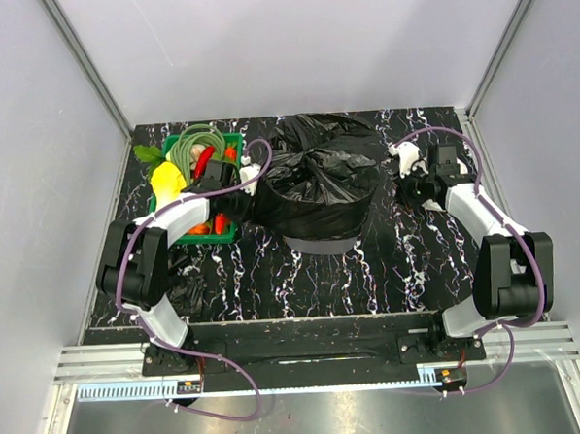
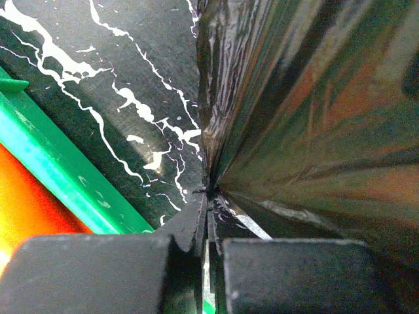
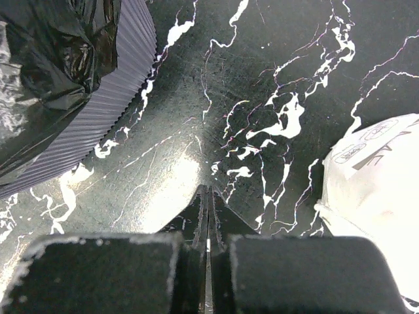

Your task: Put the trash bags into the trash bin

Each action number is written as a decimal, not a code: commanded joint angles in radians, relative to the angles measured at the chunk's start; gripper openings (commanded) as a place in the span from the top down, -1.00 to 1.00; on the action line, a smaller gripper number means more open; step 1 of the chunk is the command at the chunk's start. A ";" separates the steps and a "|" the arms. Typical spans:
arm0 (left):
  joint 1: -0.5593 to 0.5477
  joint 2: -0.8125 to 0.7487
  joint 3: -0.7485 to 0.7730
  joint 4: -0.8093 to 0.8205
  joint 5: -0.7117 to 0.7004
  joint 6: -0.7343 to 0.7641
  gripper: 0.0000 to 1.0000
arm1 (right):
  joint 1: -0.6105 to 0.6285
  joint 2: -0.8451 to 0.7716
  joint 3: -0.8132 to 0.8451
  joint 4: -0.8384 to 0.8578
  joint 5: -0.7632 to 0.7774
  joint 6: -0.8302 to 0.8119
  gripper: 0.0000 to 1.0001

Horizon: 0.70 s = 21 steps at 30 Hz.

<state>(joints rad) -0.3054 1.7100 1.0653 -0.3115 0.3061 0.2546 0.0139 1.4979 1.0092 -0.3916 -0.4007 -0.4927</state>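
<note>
Overhead view, centre: a large, glossy black plastic-film trash bag (image 1: 319, 172), wrinkled and bunched, drapes over the tall grey ribbed plastic trash bin (image 1: 319, 245). It covers the bin's mouth and most of its wall, so only a grey band shows at the lower edge. The film catches the light in pale streaks along its creases, and a loose flap spreads towards the upper right. A second, smaller lump of the same black film (image 1: 187, 290) lies on the black white-veined marble tabletop (image 1: 390, 270) at lower left, beside the left arm.

Left-wrist view: the left gripper (image 2: 208, 196) has its jaws pressed together on a pinched fold of the large bag, and the taut film fans out from the pinch across the right half of the frame. The green plastic vegetable crate (image 2: 59, 170) runs along the lower left.

Right-wrist view: the right gripper (image 3: 208, 196) has its jaws closed with nothing between them, above bare tabletop. The bin's ribbed wall sits at upper left and a white printed object (image 3: 373, 190) at the right edge.
</note>
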 commanded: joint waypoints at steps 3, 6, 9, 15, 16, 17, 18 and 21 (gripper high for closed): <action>0.005 -0.069 0.077 -0.064 0.027 0.023 0.95 | 0.008 -0.044 0.032 -0.003 0.023 0.000 1.00; 0.005 -0.111 0.104 -0.077 0.030 0.026 0.57 | 0.008 -0.057 0.057 -0.021 0.019 0.009 1.00; 0.005 -0.162 0.133 -0.083 0.028 0.018 0.09 | 0.006 -0.070 0.074 -0.039 0.016 0.023 1.00; 0.012 -0.280 0.171 -0.083 -0.015 -0.008 -0.72 | 0.004 -0.096 0.115 -0.081 0.020 0.040 1.00; 0.018 -0.300 0.174 -0.084 -0.019 -0.015 -0.76 | 0.003 -0.099 0.124 -0.092 0.017 0.051 1.00; 0.028 -0.331 0.179 -0.084 -0.022 -0.024 -0.79 | 0.001 -0.108 0.135 -0.101 0.014 0.055 1.00; 0.046 -0.348 0.188 -0.089 -0.016 -0.037 -0.79 | 0.000 -0.116 0.147 -0.107 0.005 0.060 0.99; 0.091 -0.375 0.258 -0.135 0.022 -0.048 -0.81 | -0.003 -0.131 0.184 -0.134 -0.044 0.086 0.70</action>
<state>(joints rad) -0.2684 1.3937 1.2186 -0.4271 0.3119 0.2401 0.0135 1.4250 1.1114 -0.4892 -0.4042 -0.4484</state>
